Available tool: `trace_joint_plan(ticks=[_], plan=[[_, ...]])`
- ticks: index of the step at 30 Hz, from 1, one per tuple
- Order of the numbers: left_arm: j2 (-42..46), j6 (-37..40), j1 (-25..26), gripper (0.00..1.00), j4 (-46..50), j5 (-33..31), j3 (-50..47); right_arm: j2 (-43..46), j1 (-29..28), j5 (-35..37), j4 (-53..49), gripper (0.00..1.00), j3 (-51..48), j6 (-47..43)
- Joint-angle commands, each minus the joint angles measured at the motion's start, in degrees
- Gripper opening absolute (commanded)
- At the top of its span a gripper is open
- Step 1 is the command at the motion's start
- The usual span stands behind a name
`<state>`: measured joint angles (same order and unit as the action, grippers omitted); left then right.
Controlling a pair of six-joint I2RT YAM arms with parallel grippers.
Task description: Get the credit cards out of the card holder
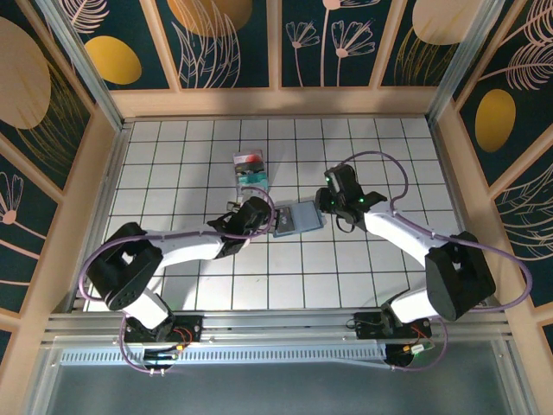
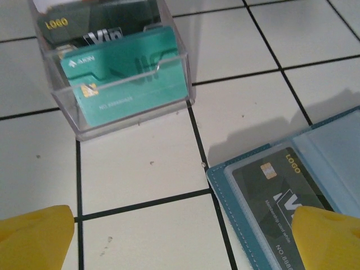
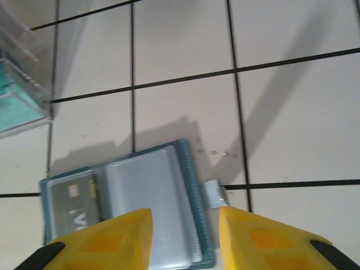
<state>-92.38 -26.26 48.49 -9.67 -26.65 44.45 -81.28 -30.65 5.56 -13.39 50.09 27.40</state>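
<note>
Left gripper (image 2: 180, 247) is set wide open, right gripper (image 3: 185, 236) part-open; the card holder (image 3: 163, 185) may be dragged if pinched.

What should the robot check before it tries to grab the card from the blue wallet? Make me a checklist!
1. Card holder lying open and flat: ok.
2. All cards out: not ok. A dark card sits in its left pocket.
3. Left claw open wide enough for the card: ok.
4. Left claw lined up on the dark card: cannot tell. One yellow finger covers the card's lower corner.
5. Right claw pinning the card holder down: not ok. Its jaws stand apart over the right half, and do not touch it.
6. Clear box out of the way: ok, it stands apart from the card holder.
</note>
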Motion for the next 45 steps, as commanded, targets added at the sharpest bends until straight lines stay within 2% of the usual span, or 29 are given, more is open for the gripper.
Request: trace_joint_plan(ticks=[1, 5, 12, 24, 45], plan=[[-3.0, -1.5, 0.0, 0.99, -0.1, 1.3, 2.3, -0.9, 0.7, -9.7, 2.3, 0.34, 1.1, 0.5], [-5.5, -1.7, 0.0, 0.99, 1.5, 1.6, 4.9, -3.4, 0.7, -15.6, 4.7, 0.31, 1.4, 1.8], [-7.6, -3.2, -0.2, 0.99, 4.6, -0.2, 5.3, -7.0, 0.1, -19.3, 7.4, 0.25, 0.9, 2.8], [-8.4, -3.9, -1.9, 0.99, 5.6, 1.5, 3.8, -14.5, -3.5, -20.6, 8.4, 0.21, 4.6, 3.0], [-10.9, -2.8, -2.0, 0.99, 7.4, 1.5, 3.7, -20.9, -3.8, -21.9, 8.9, 0.22, 5.5, 4.2]])
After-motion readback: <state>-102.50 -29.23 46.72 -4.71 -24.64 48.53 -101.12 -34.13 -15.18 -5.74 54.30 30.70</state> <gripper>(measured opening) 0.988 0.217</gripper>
